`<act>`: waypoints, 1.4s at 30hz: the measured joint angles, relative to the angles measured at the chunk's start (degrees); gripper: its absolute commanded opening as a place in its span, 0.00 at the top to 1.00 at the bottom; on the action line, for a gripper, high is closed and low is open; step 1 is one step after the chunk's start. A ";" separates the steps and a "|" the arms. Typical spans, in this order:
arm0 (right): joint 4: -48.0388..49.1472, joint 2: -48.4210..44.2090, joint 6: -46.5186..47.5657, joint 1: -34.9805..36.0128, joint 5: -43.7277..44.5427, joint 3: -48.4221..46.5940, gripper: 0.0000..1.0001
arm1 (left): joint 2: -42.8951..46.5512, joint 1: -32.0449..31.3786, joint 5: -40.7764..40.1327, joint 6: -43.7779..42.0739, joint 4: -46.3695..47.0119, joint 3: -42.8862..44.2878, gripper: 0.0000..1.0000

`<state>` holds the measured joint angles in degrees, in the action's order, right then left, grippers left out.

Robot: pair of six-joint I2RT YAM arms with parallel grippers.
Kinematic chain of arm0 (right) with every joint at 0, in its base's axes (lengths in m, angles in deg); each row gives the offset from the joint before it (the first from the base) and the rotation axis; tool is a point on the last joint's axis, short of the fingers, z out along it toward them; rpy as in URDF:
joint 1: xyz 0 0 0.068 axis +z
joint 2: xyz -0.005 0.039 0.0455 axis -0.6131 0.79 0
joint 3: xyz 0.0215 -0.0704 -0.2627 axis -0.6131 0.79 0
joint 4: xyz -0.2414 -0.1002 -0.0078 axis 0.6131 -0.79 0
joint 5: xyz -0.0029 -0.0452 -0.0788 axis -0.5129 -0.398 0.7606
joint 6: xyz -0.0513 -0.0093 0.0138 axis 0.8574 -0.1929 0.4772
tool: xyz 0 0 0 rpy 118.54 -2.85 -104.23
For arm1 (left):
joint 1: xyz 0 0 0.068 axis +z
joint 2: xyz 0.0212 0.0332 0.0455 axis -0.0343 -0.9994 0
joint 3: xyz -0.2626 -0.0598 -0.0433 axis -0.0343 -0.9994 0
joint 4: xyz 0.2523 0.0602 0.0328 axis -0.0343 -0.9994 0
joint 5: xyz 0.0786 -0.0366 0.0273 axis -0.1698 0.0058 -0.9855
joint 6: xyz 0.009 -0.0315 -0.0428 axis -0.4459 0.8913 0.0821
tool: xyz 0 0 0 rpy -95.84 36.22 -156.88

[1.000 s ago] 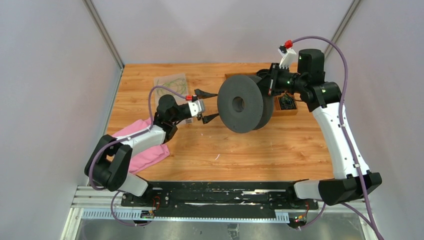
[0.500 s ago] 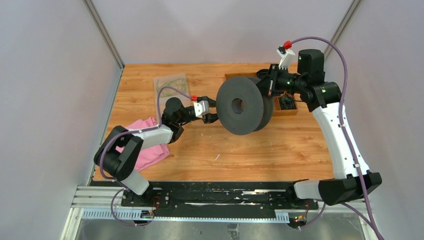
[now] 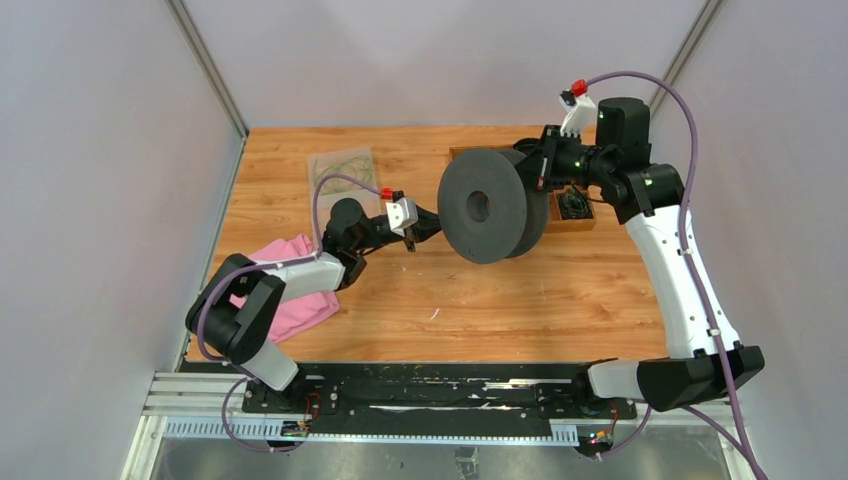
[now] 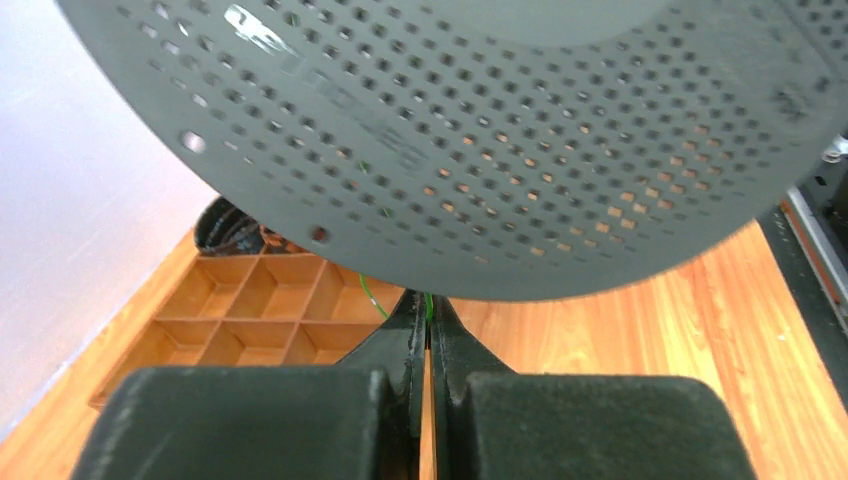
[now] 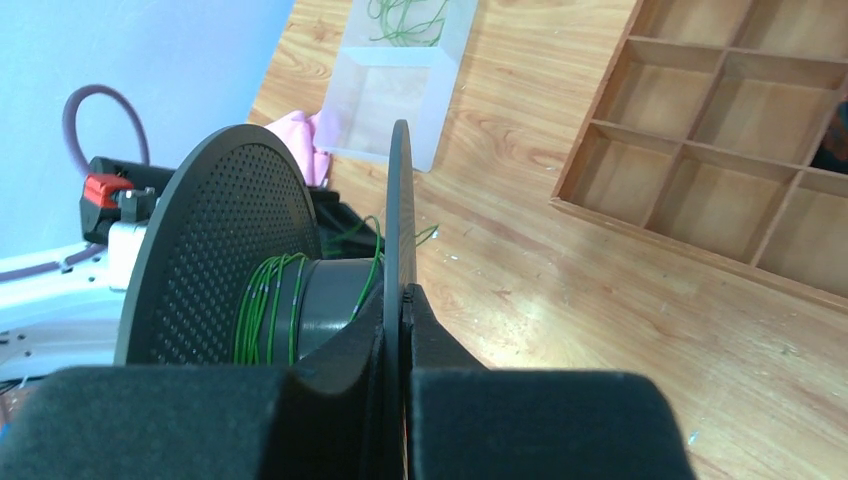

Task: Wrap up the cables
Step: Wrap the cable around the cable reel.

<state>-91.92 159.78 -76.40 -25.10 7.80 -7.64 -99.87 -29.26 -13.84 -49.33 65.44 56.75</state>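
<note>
A big black perforated spool (image 3: 485,205) is held on edge above the table. My right gripper (image 5: 400,295) is shut on its thin rear flange (image 5: 399,200). Several turns of thin green cable (image 5: 265,310) lie round the grey hub (image 5: 330,300). My left gripper (image 3: 425,222) sits at the spool's left rim, just below the flange (image 4: 480,120) in the left wrist view. Its jaws are shut on a strand of green cable (image 4: 430,302), and another loop of that cable (image 4: 370,295) hangs beside the fingertips. More cables (image 3: 340,165) lie in a clear box at the back left.
A wooden compartment tray (image 3: 578,222) stands behind and to the right of the spool, with a black coil (image 4: 235,230) in one cell. A pink cloth (image 3: 290,295) lies under the left arm. Grey walls close in both sides and the back.
My left gripper has gone from wide open to shut, reaching right to the spool's rim and pinching the green cable. The right arm and spool barely moved.
</note>
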 measured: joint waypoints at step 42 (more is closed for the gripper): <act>5.84 1.33 2.49 3.30 27.50 6.23 0.99 | 0.76 -14.34 -10.25 10.75 -36.52 10.64 0.96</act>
<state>-86.08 161.11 -73.91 -21.80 35.29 -1.41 -99.10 -43.59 -24.09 -38.57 28.91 67.39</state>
